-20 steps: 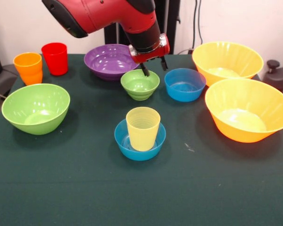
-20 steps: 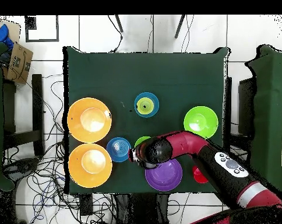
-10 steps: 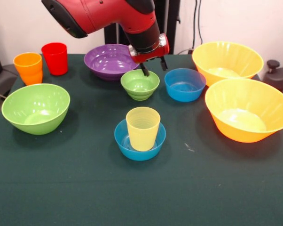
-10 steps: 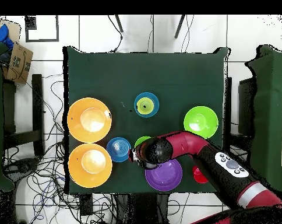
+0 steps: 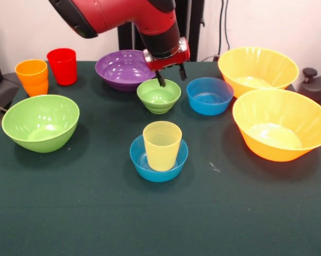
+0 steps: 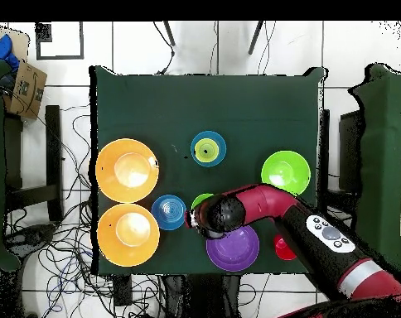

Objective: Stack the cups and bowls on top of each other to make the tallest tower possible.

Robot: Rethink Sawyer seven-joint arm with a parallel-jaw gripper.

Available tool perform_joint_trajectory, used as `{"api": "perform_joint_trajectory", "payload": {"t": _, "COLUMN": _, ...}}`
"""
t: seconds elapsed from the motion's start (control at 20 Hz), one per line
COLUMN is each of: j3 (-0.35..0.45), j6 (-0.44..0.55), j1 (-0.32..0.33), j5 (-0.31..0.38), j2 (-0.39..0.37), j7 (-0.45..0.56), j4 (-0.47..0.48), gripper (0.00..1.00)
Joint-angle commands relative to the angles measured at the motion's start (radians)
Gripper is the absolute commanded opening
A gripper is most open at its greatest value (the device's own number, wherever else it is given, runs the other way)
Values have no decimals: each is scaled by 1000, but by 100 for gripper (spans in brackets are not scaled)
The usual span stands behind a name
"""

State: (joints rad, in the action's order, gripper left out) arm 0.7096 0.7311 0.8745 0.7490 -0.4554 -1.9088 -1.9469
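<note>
The pale yellow cup [image 5: 161, 145] stands upright in a small blue bowl [image 5: 158, 166] at the table's middle; it also shows in the overhead view [image 6: 206, 150]. The small green bowl [image 5: 159, 96] sits behind it, empty. My gripper [image 5: 171, 76] is open and empty at this bowl's far rim: one finger dips just inside the rim, the other hangs outside it, toward the second small blue bowl [image 5: 209, 96]. In the overhead view the arm's head [image 6: 214, 215] hides the gripper and most of the small green bowl [image 6: 200, 199].
The purple bowl [image 5: 123, 68] is behind the gripper. Orange cup [image 5: 32, 76] and red cup [image 5: 62, 66] stand at the back left, and the large green bowl [image 5: 40, 122] at the left. Two very large orange bowls [image 5: 257, 69] [image 5: 280, 125] fill the right side.
My gripper has shifted slightly left in the front view. Cups and bowls have not moved.
</note>
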Motion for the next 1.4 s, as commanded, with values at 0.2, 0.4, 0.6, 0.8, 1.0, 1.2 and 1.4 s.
{"api": "perform_joint_trajectory", "payload": {"t": 0.2, "j3": -11, "j6": -22, "j1": -61, "j5": 120, "j2": -83, "j7": 132, "j4": 7, "gripper": 100}}
{"api": "perform_joint_trajectory", "payload": {"t": 0.4, "j3": -13, "j6": -28, "j1": -67, "j5": 125, "j2": -81, "j7": 126, "j4": 6, "gripper": 100}}
{"api": "perform_joint_trajectory", "payload": {"t": 0.6, "j3": -19, "j6": -31, "j1": -70, "j5": 131, "j2": -66, "j7": 128, "j4": -2, "gripper": 100}}
{"api": "perform_joint_trajectory", "payload": {"t": 0.8, "j3": -26, "j6": -51, "j1": -83, "j5": 143, "j2": -54, "j7": 108, "j4": -40, "gripper": 100}}
{"api": "perform_joint_trajectory", "payload": {"t": 1.0, "j3": -47, "j6": -80, "j1": -116, "j5": 167, "j2": -71, "j7": 55, "j4": -88, "gripper": 100}}
{"api": "perform_joint_trajectory", "payload": {"t": 1.2, "j3": -59, "j6": -91, "j1": -148, "j5": 183, "j2": -103, "j7": 22, "j4": -121, "gripper": 100}}
{"api": "perform_joint_trajectory", "payload": {"t": 1.4, "j3": -84, "j6": -126, "j1": -178, "j5": 215, "j2": -80, "j7": -1, "j4": -134, "gripper": 100}}
